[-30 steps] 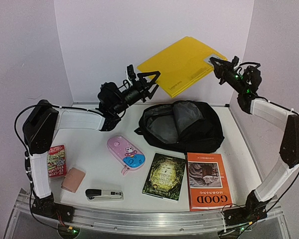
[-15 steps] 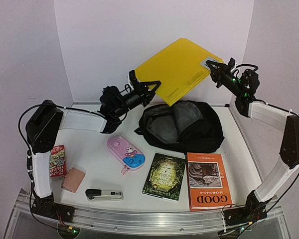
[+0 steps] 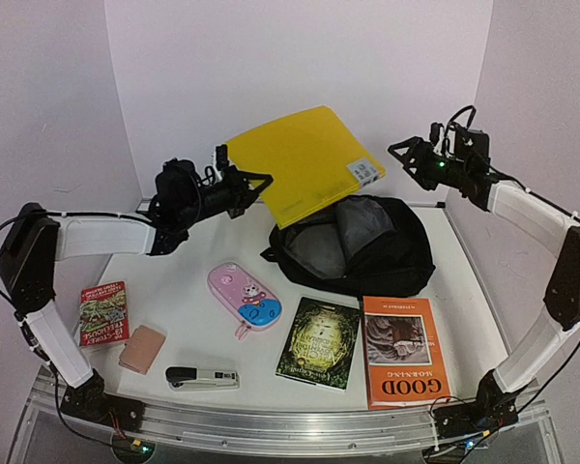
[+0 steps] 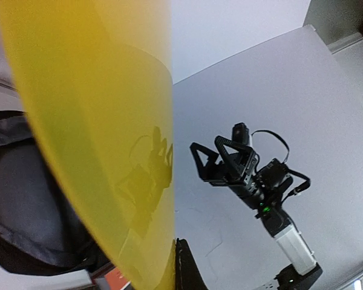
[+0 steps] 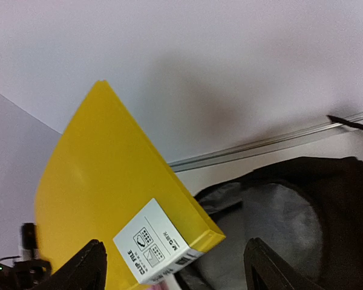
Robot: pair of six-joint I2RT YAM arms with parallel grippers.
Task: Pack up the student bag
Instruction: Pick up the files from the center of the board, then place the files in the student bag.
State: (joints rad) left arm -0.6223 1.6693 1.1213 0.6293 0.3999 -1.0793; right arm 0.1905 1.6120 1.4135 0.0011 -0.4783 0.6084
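At the back middle of the white table [image 3: 174, 280]: large black soft fabric student bag [image 3: 387, 256], lying flat, zip undone, grey lining showing through the wide mouth. Above its back-left part, up in the air: flat yellow plastic folder [image 3: 300, 159] with a white printed label [image 3: 364, 172] at its right corner, tilted, lower edge over the rear of the bag's opening; contact with the rim impossible to tell. Pinched at the folder's left edge by the left gripper [image 3: 253, 183], jaws closed tight on the sheet. From the left wrist view, the yellow surface close up and the right gripper beyond it, with the bag's lining beneath. Right gripper [image 3: 403, 159] spread wide with nothing in it, near the labelled corner yet clear of it. From the right wrist view, both black fingers [image 5: 85, 267] at the bottom corners, the folder's corner and the bag's mouth farther off between them. Along the front of the table, left to right: small red paperback [image 3: 102, 313], little pink wallet [image 3: 142, 349], black and silver stapler [image 3: 202, 377], pink cartoon pencil case [image 3: 245, 297], dark green book [image 3: 319, 341], orange book [image 3: 404, 350] lettered GOOD MORNING, the last two close in front of the bag.
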